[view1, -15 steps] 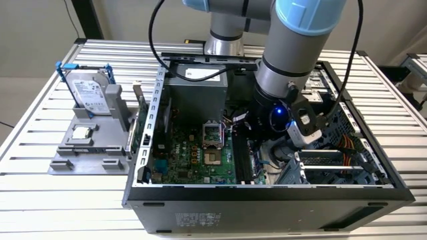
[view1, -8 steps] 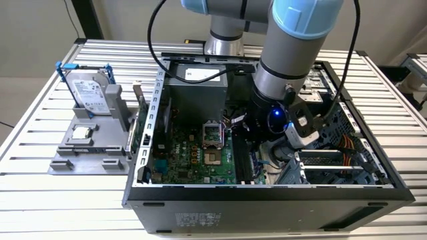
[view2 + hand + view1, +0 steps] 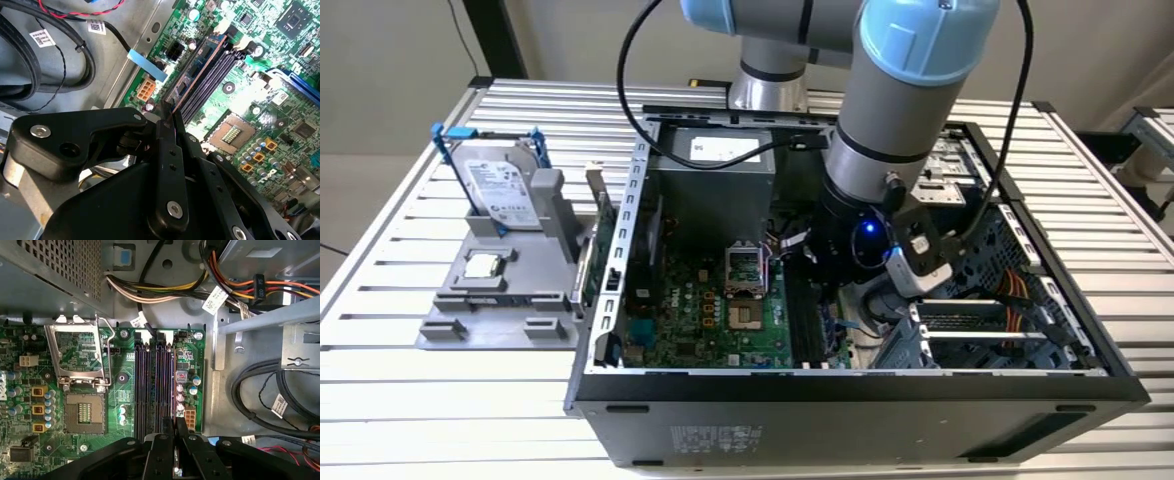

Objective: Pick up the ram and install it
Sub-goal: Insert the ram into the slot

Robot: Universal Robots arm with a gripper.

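The gripper is working deep inside the open computer case, and its 2 black fingers are sitting drawn in narrow, pinching the near end of the ram. In the second wrist view the ram is running away from the fingertips as a thin bluish stick with a coppery edge. It is lying along the outermost of the black memory slots, the one nearest the bare metal floor of the case. I cannot tell whether its lower edge is resting in that slot or hanging just above it. In the first wrist view the gripper is lining up with the same outer slot of the bank of slots, and the processor socket is standing open beside them. In the exterior view the arm's wrist is reaching down at about 3 o'clock from the socket. At 9 o'clock from the case, a grey holder on the slatted table is carrying the hard drive and a small square chip. By my judgement the pick is done and the install step is under way. It is calling for the stick to be kept square along the slot and pressed evenly, straight down.
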